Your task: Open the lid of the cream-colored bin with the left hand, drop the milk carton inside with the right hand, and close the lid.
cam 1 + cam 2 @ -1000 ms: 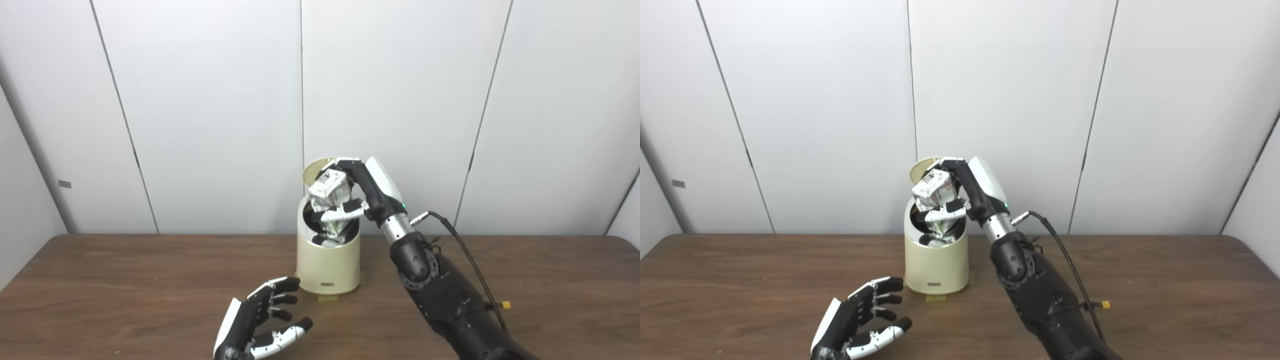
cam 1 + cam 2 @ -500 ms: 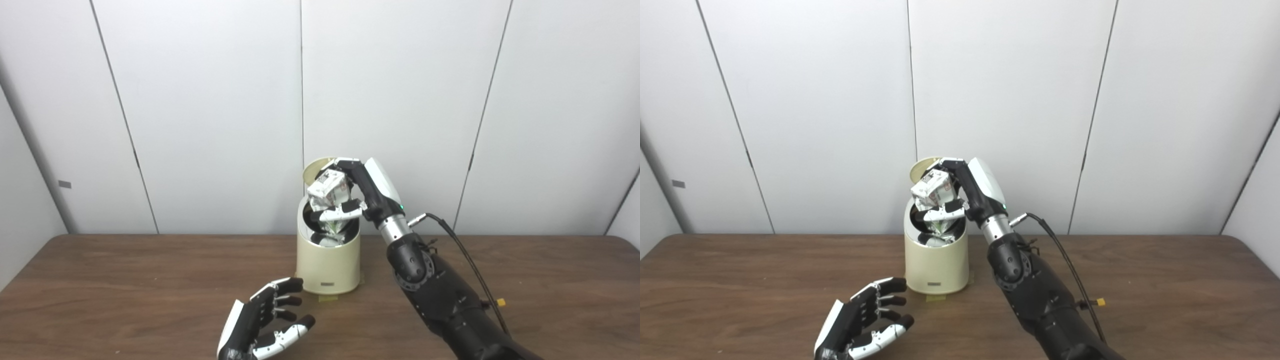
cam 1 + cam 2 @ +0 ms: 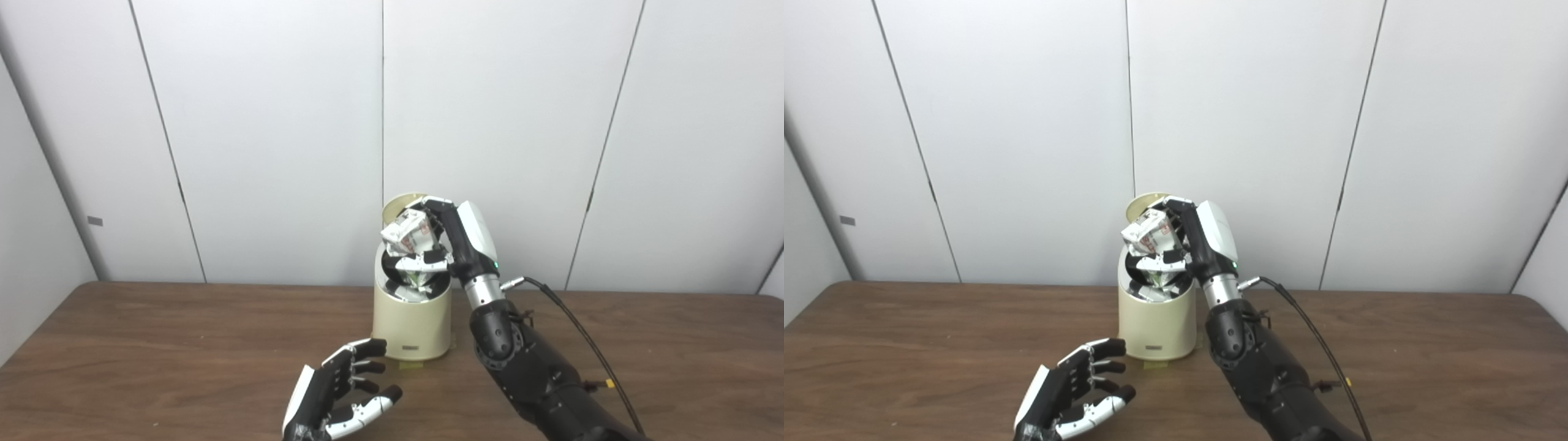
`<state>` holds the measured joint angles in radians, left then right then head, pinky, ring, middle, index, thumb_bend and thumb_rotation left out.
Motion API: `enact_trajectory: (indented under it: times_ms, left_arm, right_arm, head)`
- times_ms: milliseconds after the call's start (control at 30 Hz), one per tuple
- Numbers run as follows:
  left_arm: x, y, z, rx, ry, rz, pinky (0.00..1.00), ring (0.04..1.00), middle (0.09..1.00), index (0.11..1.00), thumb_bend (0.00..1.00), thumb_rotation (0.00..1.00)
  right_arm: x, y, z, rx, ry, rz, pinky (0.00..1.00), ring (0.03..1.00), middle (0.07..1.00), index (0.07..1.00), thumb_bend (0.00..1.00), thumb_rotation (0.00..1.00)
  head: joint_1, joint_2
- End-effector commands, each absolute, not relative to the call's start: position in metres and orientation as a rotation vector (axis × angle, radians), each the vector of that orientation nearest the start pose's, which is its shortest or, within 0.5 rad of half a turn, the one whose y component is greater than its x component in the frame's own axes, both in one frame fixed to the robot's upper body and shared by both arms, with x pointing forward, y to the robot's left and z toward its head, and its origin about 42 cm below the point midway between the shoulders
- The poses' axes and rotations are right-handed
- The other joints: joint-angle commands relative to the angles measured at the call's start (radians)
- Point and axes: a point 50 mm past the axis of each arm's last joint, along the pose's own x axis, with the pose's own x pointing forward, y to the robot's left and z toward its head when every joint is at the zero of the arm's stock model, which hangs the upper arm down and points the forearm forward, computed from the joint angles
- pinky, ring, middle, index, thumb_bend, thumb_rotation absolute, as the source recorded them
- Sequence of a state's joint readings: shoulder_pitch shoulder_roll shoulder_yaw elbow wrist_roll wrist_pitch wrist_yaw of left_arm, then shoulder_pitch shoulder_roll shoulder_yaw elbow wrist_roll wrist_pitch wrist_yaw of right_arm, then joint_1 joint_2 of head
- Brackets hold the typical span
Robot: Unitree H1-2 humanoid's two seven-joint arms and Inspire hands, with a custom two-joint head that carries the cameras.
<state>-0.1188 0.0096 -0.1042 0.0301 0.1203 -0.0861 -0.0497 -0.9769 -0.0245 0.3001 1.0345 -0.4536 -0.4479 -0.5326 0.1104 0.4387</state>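
Observation:
The cream-colored bin [image 3: 413,327] stands on the brown table [image 3: 153,355] near the middle, its round lid [image 3: 397,205] tipped up at the back. My right hand [image 3: 450,239] is shut on the crumpled white milk carton [image 3: 404,236] and holds it tilted over the bin's open mouth, its lower end inside the rim. My left hand [image 3: 343,395] is open and empty, low over the table just in front and left of the bin, apart from it. The same scene shows in the right eye view, with the bin [image 3: 1156,324] and my left hand [image 3: 1072,398].
A black cable [image 3: 582,334] runs from my right wrist down toward the table's right side. A piece of tape [image 3: 409,365] sits at the bin's foot. White wall panels stand close behind the table.
The camera has shifted, so the whole picture moved right. My right hand has tilted the carton a little lower into the bin's mouth. My left hand stays open near the bin.

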Motion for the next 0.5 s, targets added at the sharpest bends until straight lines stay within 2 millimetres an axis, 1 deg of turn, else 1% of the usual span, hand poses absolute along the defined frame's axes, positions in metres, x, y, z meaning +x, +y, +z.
enact_trajectory:
  times_ms: [0, 167, 467]
  left_arm:
    - [0.3248, 0.1666, 0.1450, 0.125, -0.243, -0.182, 0.61, 0.720, 0.781, 0.758, 0.66, 0.17]
    - [0.3249, 0.1673, 0.1456, 0.121, -0.247, -0.183, 0.60, 0.717, 0.775, 0.756, 0.65, 0.15]
    - [0.3251, 0.1684, 0.1451, 0.132, -0.247, -0.186, 0.60, 0.713, 0.774, 0.753, 0.66, 0.17]
  right_arm:
    - [0.5334, -0.0823, 0.2783, -0.581, -0.697, 0.042, 0.27, 0.337, 0.437, 0.524, 0.52, 0.00]
    - [0.5341, -0.0835, 0.2771, -0.603, -0.701, 0.045, 0.28, 0.340, 0.440, 0.522, 0.52, 0.00]
    - [0.5332, -0.0885, 0.2777, -0.643, -0.749, 0.015, 0.29, 0.349, 0.443, 0.519, 0.52, 0.00]
  head:
    - [-0.001, 0.002]
    - [-0.003, 0.007]
    - [-0.001, 0.013]
